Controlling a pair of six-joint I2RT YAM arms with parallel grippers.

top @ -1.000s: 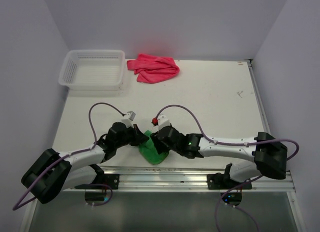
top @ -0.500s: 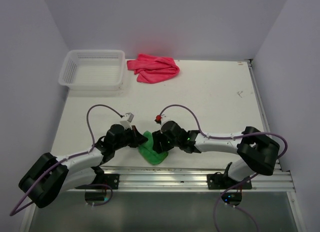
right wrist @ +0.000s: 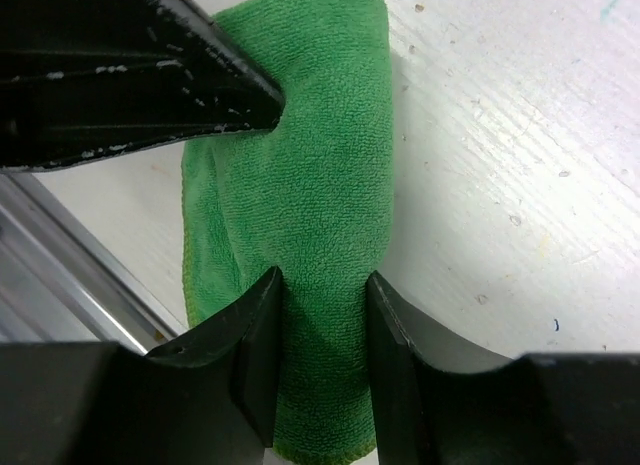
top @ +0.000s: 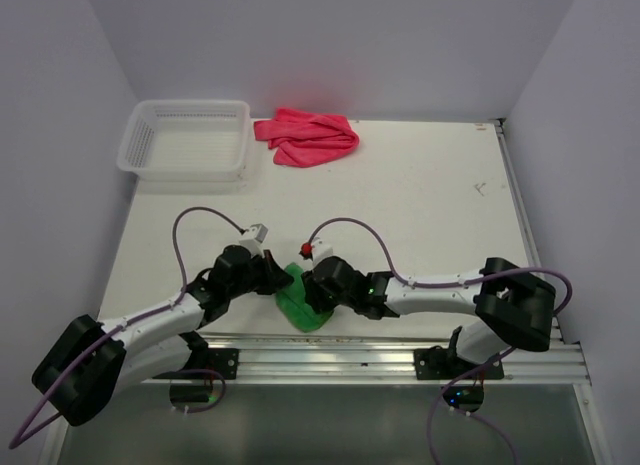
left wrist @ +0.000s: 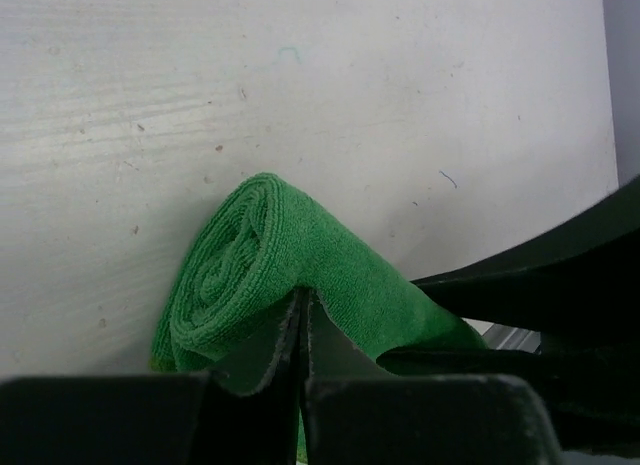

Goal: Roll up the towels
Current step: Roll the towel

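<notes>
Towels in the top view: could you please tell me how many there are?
2. The green towel lies rolled at the near edge; the pink-red towel lies crumpled at the far edge, right of the white mesh basket. No sign of a hidden one.

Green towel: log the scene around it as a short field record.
green towel: rolled, lying between both arms
left gripper: shut on a fold of the green towel
right gripper: jaws pinching the green towel from both sides
pink towel: crumpled, unrolled, at the far end
basket: white mesh, left of the pink towel
</notes>
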